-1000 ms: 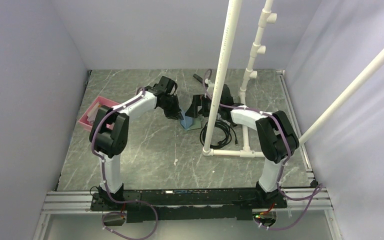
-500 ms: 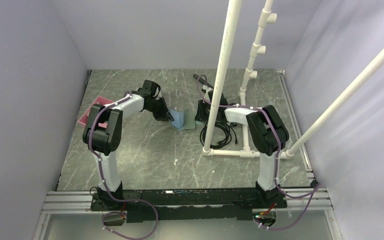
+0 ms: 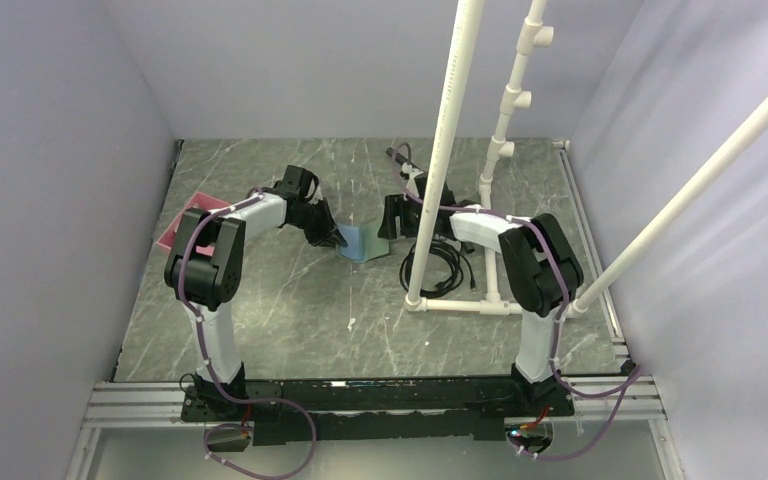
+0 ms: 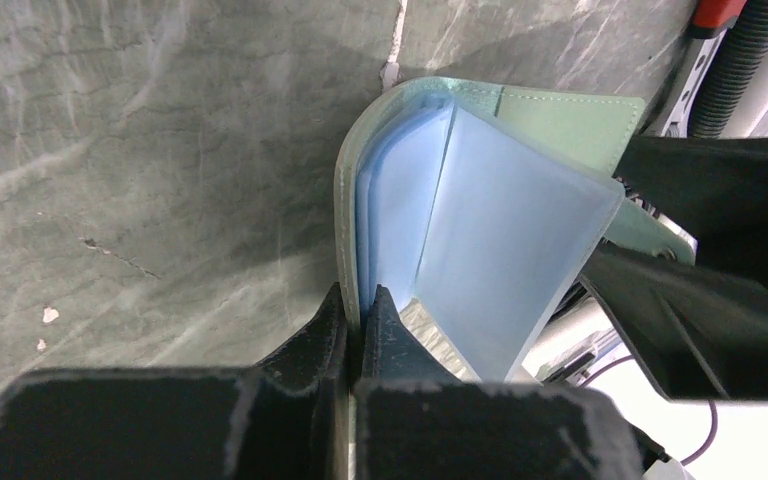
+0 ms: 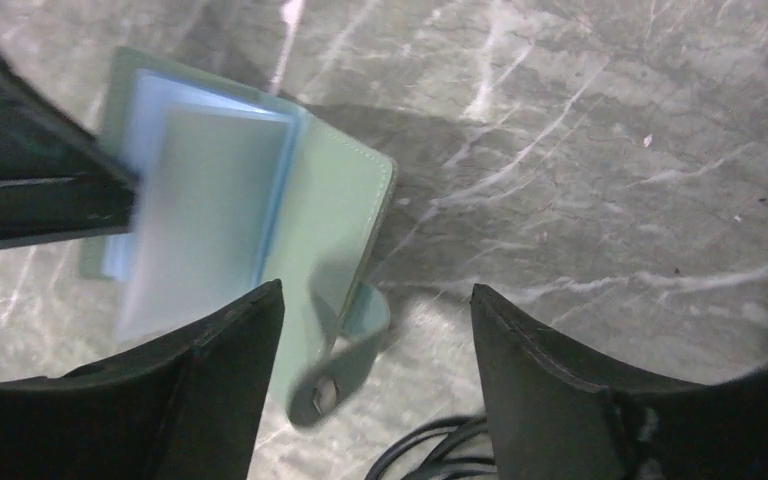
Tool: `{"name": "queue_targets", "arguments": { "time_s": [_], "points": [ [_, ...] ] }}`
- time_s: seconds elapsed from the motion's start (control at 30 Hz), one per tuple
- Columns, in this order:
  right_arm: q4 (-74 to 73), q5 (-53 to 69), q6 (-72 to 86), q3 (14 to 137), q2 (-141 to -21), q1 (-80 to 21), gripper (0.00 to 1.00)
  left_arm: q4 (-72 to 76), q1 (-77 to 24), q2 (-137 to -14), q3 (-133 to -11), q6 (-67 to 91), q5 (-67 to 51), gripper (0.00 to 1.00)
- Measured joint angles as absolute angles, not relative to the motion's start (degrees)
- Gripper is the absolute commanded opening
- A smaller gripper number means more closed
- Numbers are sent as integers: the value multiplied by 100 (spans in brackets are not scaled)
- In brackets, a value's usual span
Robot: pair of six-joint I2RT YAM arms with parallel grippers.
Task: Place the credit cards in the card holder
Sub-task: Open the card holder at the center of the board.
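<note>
1. Broadly: a grey marbled table (image 3: 310,310). A white pipe frame (image 3: 438,200) stands right of centre, with a black cable (image 3: 447,262) coiled at its foot.
2. The pink tray (image 3: 172,232) sits at the table's left edge, largely hidden behind the left arm, and its contents are not readable. No credit cards can be made out in any view.
3. The card holder (image 3: 361,243) is at mid-table, between the two claws and just left of the pipe frame's foot. It is open like a book, pale blue leaves fanned, green covers outside.
4. The left gripper (image 4: 358,312) is pinched tight on the free edge of the holder's left cover, propping it up so the leaves gape.
5. The right gripper (image 5: 375,300) is spread wide and holds nothing. It hovers just over the holder's right cover, which lies below and toward its left finger.
6. The closure tab (image 5: 345,365) sticks up off the right cover, in the gap between the right fingers.
7. Judgement: the holder's fold appears to run across the line joining the two claws, one cover toward each. The right arm is the free one and the nearer to the open side. If the cards are in the tray, they lie well apart to the left, beyond the occupied left arm.
</note>
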State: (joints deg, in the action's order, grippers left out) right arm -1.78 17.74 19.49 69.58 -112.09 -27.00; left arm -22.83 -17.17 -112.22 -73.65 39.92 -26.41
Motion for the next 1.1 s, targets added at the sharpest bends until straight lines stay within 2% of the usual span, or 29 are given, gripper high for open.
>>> {"name": "queue_targets", "arguments": {
  "time_s": [0.13, 0.3, 0.33, 0.43, 0.53, 0.63, 0.73, 0.9, 1.0, 1.1],
  "points": [
    [-364, 1953, 1975, 6976, -10768, -2681, 86, -2265, -1717, -11222, -7365, 3990, -2735, 0],
    [-145, 2526, 2145, 7109, -10508, -2672, 86, -2209, -1745, -11222, -7402, 4034, -2867, 0],
    [-45, 2668, 2209, 7113, -10508, -2672, 81, -2217, -1761, -11222, -7443, 4034, -2867, 0],
    [132, 3135, 2399, 7126, -10534, -2672, 55, -2233, -1850, -11222, -7575, 4036, -2860, 0],
    [464, 3634, 2650, 7223, -10698, -2672, 33, -2233, -1925, -11222, -7677, 4062, -2860, 0],
    [943, 4075, 2947, 7238, -10982, -2685, 19, -2237, -1966, -11222, -7697, 4117, -2860, 0],
    [1282, 4370, 3183, 7238, -11391, -2696, 12, -2259, -1973, -11222, -7697, 4121, -2860, 0],
    [1380, 4346, 3273, 6960, -11917, -2652, 9, -2290, -1951, -11233, -7697, 4117, -2858, 1],
    [1461, 4335, 3326, 6635, -12053, -2536, 9, -2294, -1890, -11279, -7695, 4106, -2860, 21],
    [1562, 4453, 3413, 6571, -12193, -2438, 7, -2351, -1824, -11410, -7697, 3964, -2816, 45]
  ]
}}
